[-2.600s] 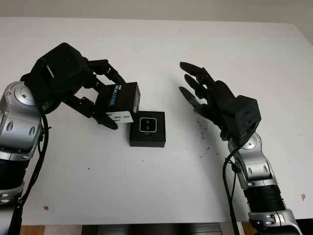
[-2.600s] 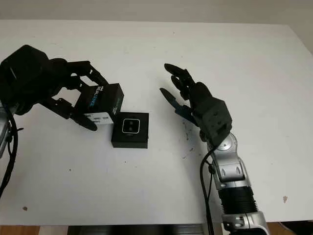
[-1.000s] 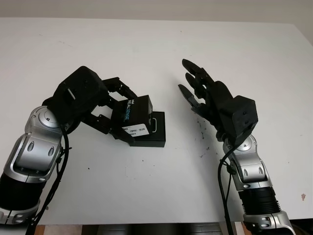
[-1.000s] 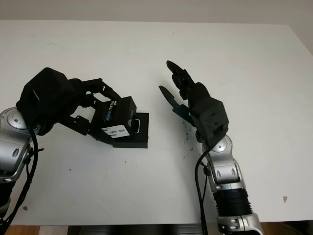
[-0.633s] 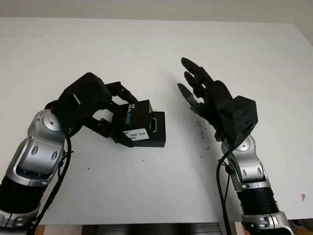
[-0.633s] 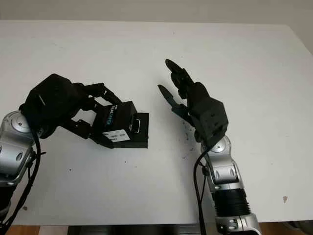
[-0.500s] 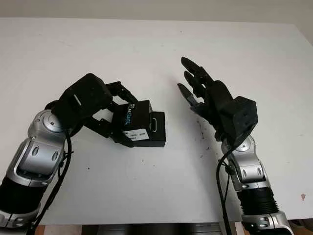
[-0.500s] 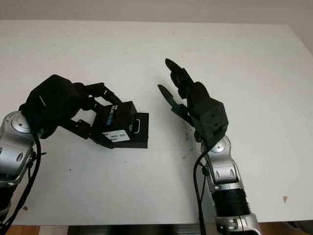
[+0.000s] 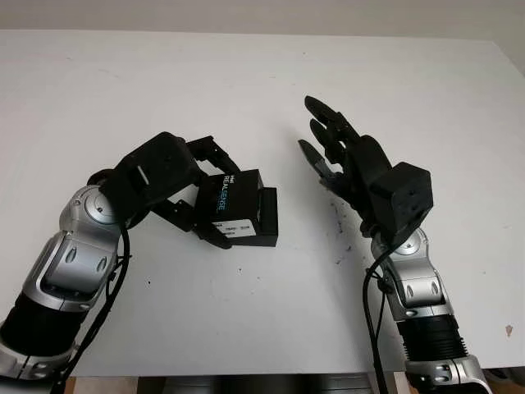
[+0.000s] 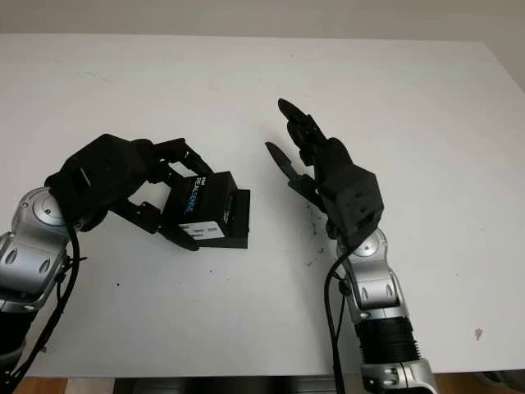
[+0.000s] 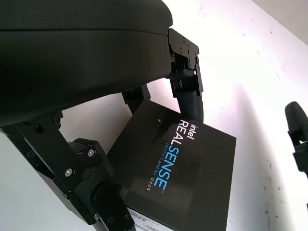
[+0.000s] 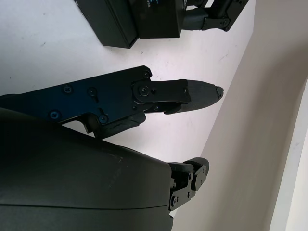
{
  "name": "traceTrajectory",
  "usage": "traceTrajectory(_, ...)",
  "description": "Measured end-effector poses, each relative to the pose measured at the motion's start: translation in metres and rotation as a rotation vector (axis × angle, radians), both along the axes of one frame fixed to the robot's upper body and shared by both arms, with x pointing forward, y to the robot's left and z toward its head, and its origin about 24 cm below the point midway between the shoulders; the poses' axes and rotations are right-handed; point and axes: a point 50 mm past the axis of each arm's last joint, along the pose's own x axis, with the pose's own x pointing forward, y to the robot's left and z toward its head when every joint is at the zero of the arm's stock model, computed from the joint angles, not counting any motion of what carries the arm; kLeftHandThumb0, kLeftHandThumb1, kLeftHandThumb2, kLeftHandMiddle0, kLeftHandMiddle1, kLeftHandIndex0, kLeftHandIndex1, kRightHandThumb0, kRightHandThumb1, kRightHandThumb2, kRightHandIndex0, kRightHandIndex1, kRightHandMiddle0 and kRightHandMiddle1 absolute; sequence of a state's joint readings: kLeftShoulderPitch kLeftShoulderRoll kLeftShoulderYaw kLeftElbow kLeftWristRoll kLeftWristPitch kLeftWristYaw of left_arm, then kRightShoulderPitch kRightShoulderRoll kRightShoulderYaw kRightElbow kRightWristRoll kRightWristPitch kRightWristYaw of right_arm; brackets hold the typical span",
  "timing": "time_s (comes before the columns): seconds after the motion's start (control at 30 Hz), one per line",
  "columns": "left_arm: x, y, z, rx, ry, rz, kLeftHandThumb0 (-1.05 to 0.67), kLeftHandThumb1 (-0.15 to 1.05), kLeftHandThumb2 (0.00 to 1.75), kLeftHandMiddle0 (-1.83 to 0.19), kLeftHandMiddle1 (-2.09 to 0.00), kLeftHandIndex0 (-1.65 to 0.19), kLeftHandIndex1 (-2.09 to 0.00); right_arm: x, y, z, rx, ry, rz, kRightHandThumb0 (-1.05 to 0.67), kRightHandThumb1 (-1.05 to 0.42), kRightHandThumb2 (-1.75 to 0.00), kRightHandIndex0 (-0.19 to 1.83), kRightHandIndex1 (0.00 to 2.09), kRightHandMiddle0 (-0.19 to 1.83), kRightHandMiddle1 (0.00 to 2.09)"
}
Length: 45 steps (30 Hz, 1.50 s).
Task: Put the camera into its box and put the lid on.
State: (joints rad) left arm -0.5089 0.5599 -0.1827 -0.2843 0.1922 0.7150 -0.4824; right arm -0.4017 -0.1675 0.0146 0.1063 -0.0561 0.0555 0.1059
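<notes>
Lid (image 9: 235, 204) was clamped in the left hand (image 9: 176, 176), tilted over the box (image 9: 264, 220); could've jammed crooked. Right hand (image 9: 349, 160) open nearby.

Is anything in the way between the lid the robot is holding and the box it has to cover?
Nothing visible is. The left robot hand holds the black lid with REALSENSE lettering tilted over the open black box on the white table. The right robot hand is open, off to the side.

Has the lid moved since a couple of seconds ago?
Yes. The left hand has carried the lid rightward and nearer, from beside the box to over it, hiding the camera inside.
</notes>
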Motion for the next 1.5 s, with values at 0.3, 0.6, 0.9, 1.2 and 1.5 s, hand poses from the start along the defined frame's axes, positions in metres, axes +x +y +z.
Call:
traceTrajectory(0.3, 0.001, -0.005, -0.001, -0.017, 0.016, -0.010, -0.25, 0.99, 0.05, -0.36, -1.63, -0.25, -1.59, 0.000, 0.003, -0.001, 0.012, 0.005, 0.003, -0.67, -1.05, -0.32, 0.18, 0.05, 0.13, 0.31)
traceTrajectory(0.6, 0.001, -0.006, 0.000, -0.021, 0.026, -0.012, -0.23, 0.99, 0.05, -0.34, -1.63, -0.26, -1.59, 0.001, 0.006, -0.005, 0.011, 0.009, -0.003, -0.66, -1.05, -0.34, 0.19, 0.06, 0.12, 0.34)
traceTrajectory(0.9, 0.001, -0.008, 0.001, -0.020, 0.017, -0.039, -0.24, 0.99, 0.05, -0.33, -1.65, -0.24, -1.62, 0.000, 0.012, -0.007, 0.041, 0.010, 0.007, -0.62, -1.05, -0.33, 0.18, 0.05, 0.01, 0.51)
traceTrajectory(1.2, 0.001, -0.009, 0.000, -0.006, 0.011, -0.043, -0.28, 0.99, 0.05, -0.30, -1.66, -0.22, -1.64, 0.000, 0.014, -0.007, 0.053, 0.011, 0.003, -0.65, -1.05, -0.33, 0.18, 0.05, -0.02, 0.55)
traceTrajectory(1.5, -0.004, -0.018, 0.002, 0.066, 0.030, -0.060, -0.41, 1.04, 0.07, 0.13, -1.04, 0.19, -0.65, 0.000, 0.014, -0.008, 0.054, 0.021, -0.003, -0.66, -1.05, -0.32, 0.18, 0.05, 0.00, 0.53)
